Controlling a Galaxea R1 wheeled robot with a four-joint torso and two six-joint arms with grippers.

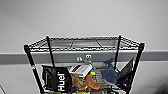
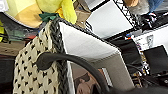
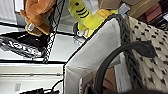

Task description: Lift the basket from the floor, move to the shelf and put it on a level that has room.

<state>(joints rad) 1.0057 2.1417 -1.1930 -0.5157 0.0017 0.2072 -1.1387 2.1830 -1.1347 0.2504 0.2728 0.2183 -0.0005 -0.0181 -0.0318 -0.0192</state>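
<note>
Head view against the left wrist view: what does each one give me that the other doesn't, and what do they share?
Head view alone: the shelf's top level, a bare wire grid, and below it a black Huel bag, a blue cloth item and a brown plush toy.

Left wrist view alone: the basket close up, with its woven cream side, dark rim, pale cloth lining and black loop handle, plus a yellow plush toy beyond it.

Shared: black wire of the shelf.

both wrists raised at shelf height; gripper states unclear.
</note>
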